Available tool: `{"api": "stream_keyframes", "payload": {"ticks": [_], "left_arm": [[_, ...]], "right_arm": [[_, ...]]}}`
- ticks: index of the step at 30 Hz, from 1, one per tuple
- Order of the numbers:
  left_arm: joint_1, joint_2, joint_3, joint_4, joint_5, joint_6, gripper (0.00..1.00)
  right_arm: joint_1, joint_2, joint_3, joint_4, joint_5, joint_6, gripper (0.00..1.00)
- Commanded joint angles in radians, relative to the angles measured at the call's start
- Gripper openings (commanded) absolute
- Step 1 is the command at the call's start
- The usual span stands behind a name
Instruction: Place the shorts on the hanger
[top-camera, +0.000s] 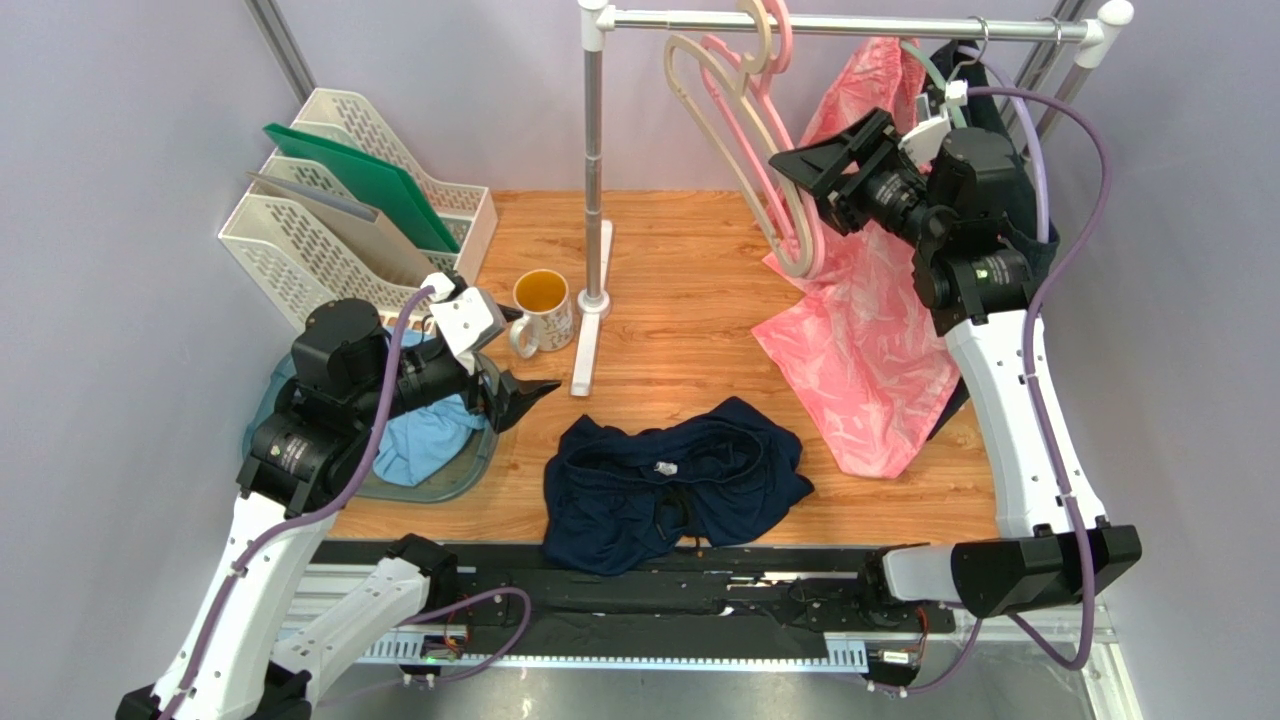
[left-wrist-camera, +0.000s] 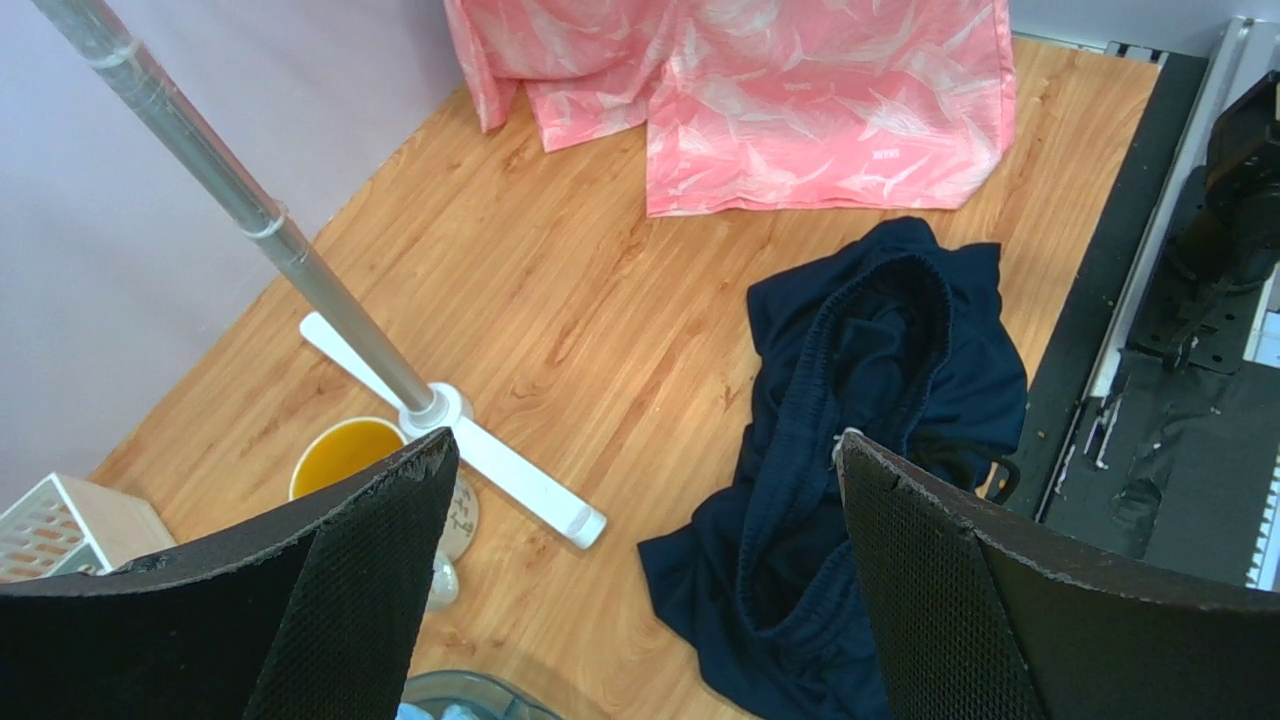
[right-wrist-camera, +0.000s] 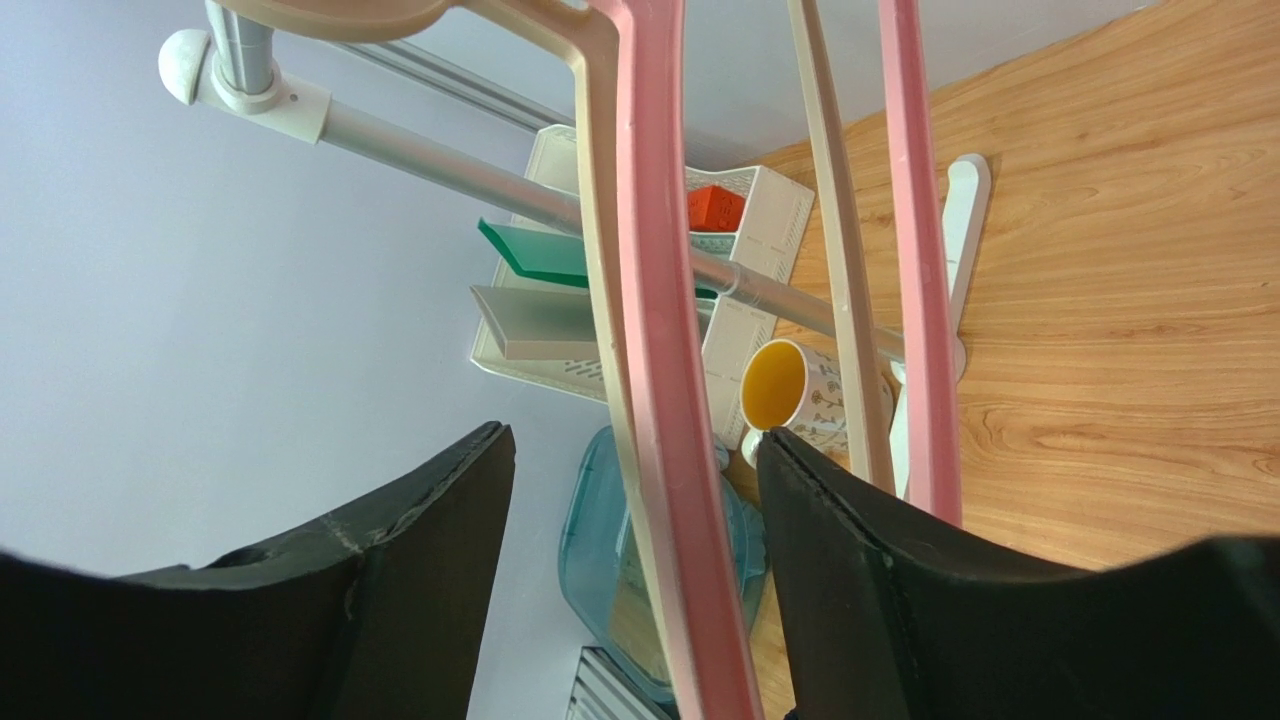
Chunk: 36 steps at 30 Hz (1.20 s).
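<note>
The dark navy shorts (top-camera: 669, 483) lie crumpled on the wooden table near its front edge; they also show in the left wrist view (left-wrist-camera: 872, 450). The pink hanger (top-camera: 781, 165) hangs from the rail beside a beige hanger (top-camera: 706, 90). My right gripper (top-camera: 801, 168) is open with its jaws around one arm of the pink hanger (right-wrist-camera: 669, 390), apart from it. My left gripper (top-camera: 523, 402) is open and empty, above the table left of the shorts; in its own view its jaws (left-wrist-camera: 639, 495) frame bare wood and the shorts' left edge.
A white rack stand (top-camera: 595, 225) with its foot stands mid-table. A yellow-lined mug (top-camera: 541, 308) is beside it. Pink patterned shorts (top-camera: 864, 330) hang at the right. A white file rack (top-camera: 353, 203) and a tray with a light blue garment (top-camera: 421, 435) are at the left.
</note>
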Motion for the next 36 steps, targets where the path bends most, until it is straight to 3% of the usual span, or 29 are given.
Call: {"api": "stream_keyframes", "payload": {"ticks": [1,6,19,25,36], "left_arm": [[0.005,0.001,-0.004,0.023,0.024,0.002,1.0],[0.005,0.003,-0.004,0.024,0.029,0.001,1.0],[0.005,0.003,-0.011,0.024,0.041,0.002,0.99],[0.004,0.004,-0.013,0.024,0.043,0.005,0.99],[0.004,0.013,-0.008,0.023,0.043,0.01,0.99]], "right_arm": [[-0.023,-0.028,0.007,0.032,-0.046,0.025,0.63],[-0.046,-0.025,0.004,0.033,-0.078,0.062,0.57],[-0.094,-0.035,-0.014,0.058,-0.113,0.116,0.56],[-0.111,-0.024,-0.022,0.062,-0.142,0.125,0.37],[-0.111,0.007,-0.057,0.087,-0.211,0.167,0.44]]}}
